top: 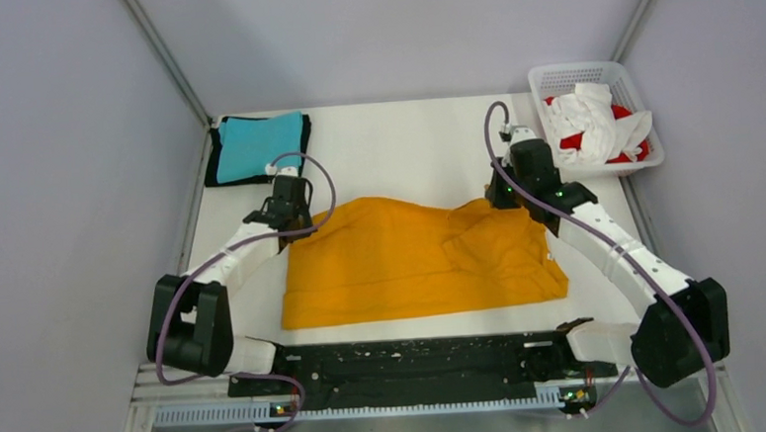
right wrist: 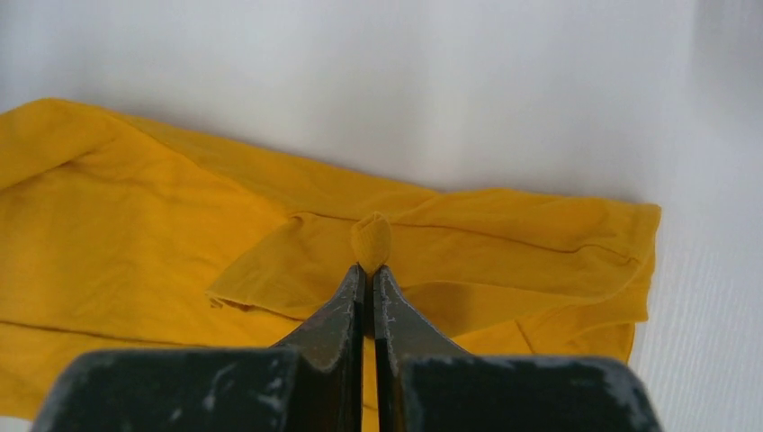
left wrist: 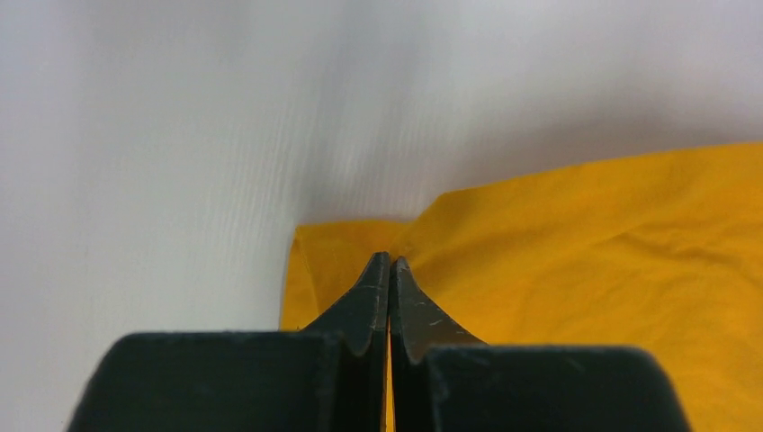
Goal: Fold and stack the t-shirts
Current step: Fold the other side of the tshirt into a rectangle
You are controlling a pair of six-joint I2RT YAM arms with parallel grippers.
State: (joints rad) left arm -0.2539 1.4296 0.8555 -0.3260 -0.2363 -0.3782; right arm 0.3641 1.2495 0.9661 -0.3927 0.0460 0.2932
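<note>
White and red t-shirts (top: 593,122) in lattice basket (top: 577,68); left and right jaws tight on orange-yellow t-shirt (top: 391,260).

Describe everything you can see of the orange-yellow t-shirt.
The orange-yellow t-shirt is plain, soft-looking cloth. It lies mostly flat in the middle of the white table, with its right side bunched in wrinkled layers. The left gripper is shut on its far left corner, and the right gripper is shut on a pinch of cloth at its far right. Nothing else touches it.
</note>
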